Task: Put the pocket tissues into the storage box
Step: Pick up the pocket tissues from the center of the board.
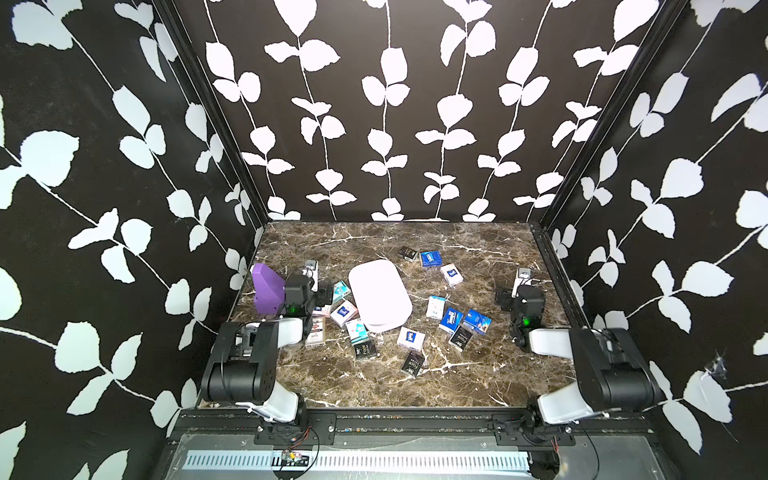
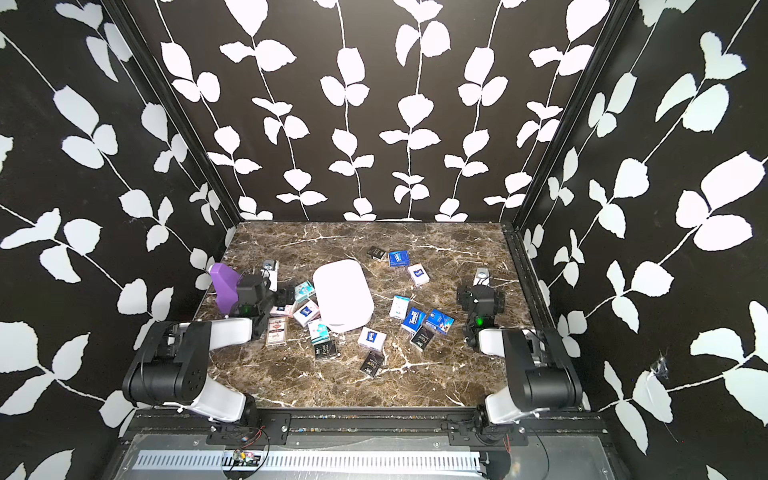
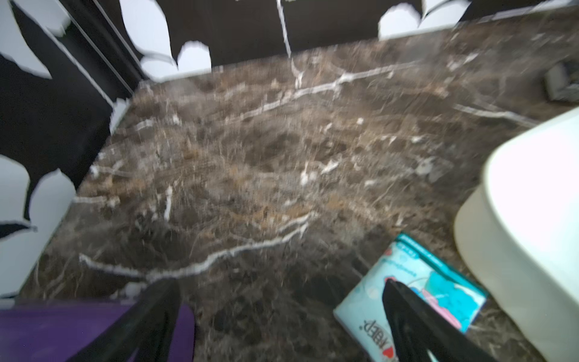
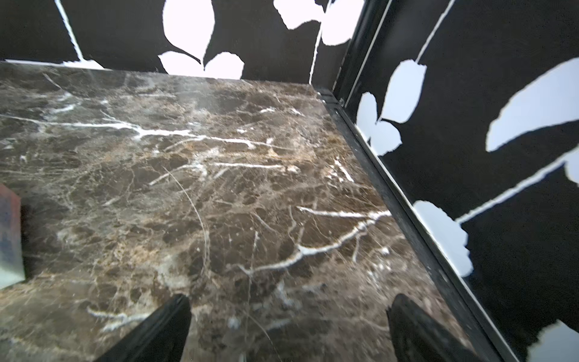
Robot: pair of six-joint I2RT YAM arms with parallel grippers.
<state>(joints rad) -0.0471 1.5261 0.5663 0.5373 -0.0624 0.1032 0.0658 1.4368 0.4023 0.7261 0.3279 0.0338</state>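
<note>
Left gripper (image 3: pixel 279 291) gapes wide, empty. A teal tissue pack (image 3: pixel 419 269) lies under one finger, beside the box (image 3: pixel 532 219). Likely light, squashy, slick film, so pinch across its narrow width. Right gripper (image 4: pixel 288 302) is wide open too, holding nothing.

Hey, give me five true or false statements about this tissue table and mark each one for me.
1. The left claw and the right claw stand open. True.
2. The storage box already holds several packs. False: no pack shows in it; the pocket tissues lie on the table.
3. A purple block stands close to the left claw. True.
4. The right claw grips a black pack. False: it holds nothing.
5. A teal-and-pink pack lies next to the storage box. True.
</note>
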